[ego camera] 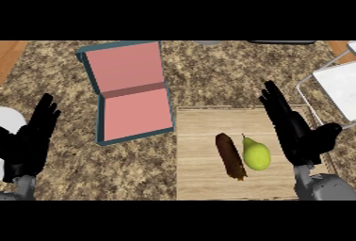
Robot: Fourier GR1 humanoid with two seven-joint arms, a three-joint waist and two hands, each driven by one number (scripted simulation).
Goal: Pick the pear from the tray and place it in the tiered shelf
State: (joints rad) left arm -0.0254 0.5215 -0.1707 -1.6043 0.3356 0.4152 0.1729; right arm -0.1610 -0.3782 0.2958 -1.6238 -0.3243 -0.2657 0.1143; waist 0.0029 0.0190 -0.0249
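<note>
Hovering my right hand (295, 127) over the wooden tray's (201, 183) right edge, fingers straight, close together, holding nothing. Pear (256, 155) lies on the tray just left of that hand, beside a dark brown oblong item (230, 156). Pink tiered shelf (132, 89) sits up-left of the tray. Left hand (31, 139) rests at the left, fingers straight.

The counter (83, 164) is brown and tan stone with lots of little dark and light specks, and it fills nearly the whole view. Past the counter's far left corner shows a bit of orange-brown wood (10, 54), and a smaller bit shows past its far right corner. The light on the counter is even, with soft shadows
</note>
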